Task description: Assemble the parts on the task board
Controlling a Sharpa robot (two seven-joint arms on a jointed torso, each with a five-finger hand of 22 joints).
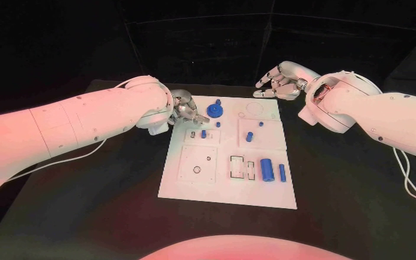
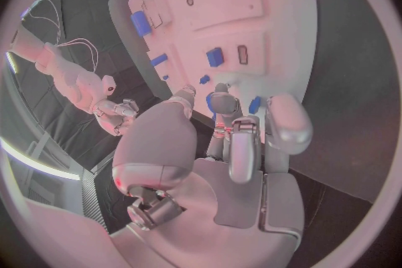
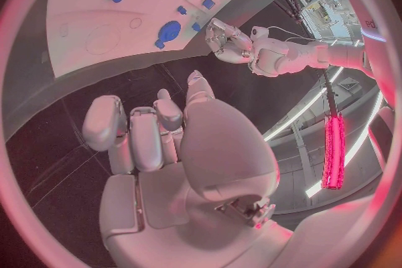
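Note:
The white task board lies in the middle of the black table. A round blue gear-like part sits near its far left corner, with small blue parts further in and two blue cylinders toward the near right. My left hand hovers at the board's far left edge, fingers pointing at the gear with nothing between them. My right hand hangs over the table beyond the far right corner, fingers loosely spread and holding nothing. The board lies ahead of it.
Black table surrounds the board on all sides. Rectangular recesses and a round hole mark the board's near half. A white cable runs under my left arm.

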